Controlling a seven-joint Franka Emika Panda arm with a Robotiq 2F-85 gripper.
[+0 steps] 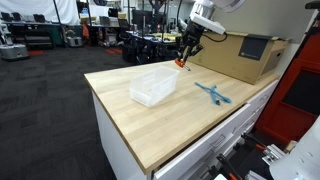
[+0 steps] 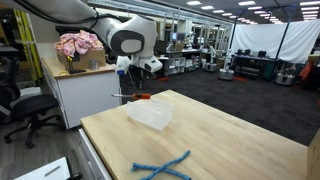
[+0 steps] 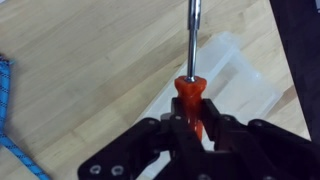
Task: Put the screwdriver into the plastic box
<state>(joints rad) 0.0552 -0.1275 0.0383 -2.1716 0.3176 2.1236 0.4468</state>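
My gripper (image 3: 192, 122) is shut on the orange-red handle of the screwdriver (image 3: 189, 92); its metal shaft points to the top of the wrist view. The gripper also shows in both exterior views (image 1: 185, 60) (image 2: 135, 92), holding the screwdriver (image 1: 181, 64) (image 2: 140, 97) in the air near the far end of the plastic box. The clear plastic box (image 1: 153, 84) (image 2: 150, 114) lies on the wooden table; in the wrist view it (image 3: 235, 75) sits below the screwdriver.
A light-blue rope (image 1: 212, 93) (image 2: 163, 166) (image 3: 8, 100) lies on the wooden table (image 1: 170, 115). A large brown cardboard box (image 1: 245, 55) stands at the back of the table. The table edges drop off to the floor.
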